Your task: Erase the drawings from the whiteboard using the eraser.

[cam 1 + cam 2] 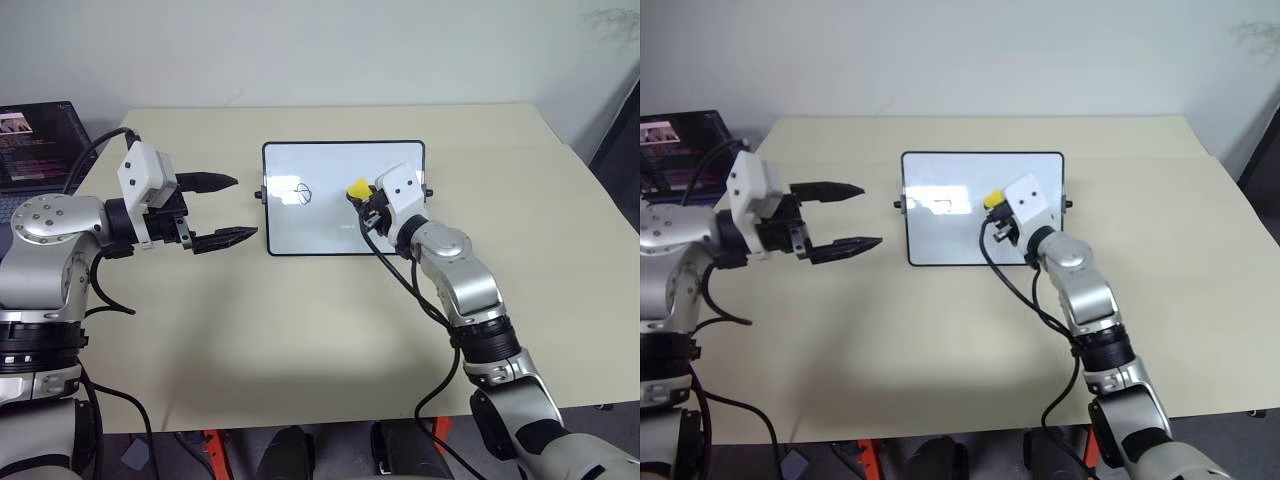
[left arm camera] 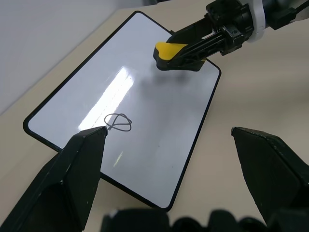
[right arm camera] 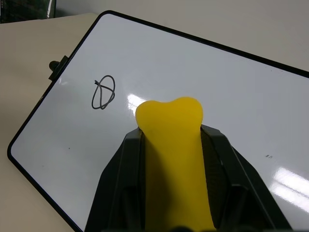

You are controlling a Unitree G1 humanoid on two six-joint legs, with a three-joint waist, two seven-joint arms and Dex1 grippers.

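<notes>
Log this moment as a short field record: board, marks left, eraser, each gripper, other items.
whiteboard: lies flat on the table
drawings: one crossed oval remains; rest of the board surface looks wiped
eraser: yellow, squeezed between the right gripper fingers, over the board to the right of the oval; contact with the board unclear
left gripper: open, holding nothing, beside the board's left edge
laptop: at the table's far left
</notes>
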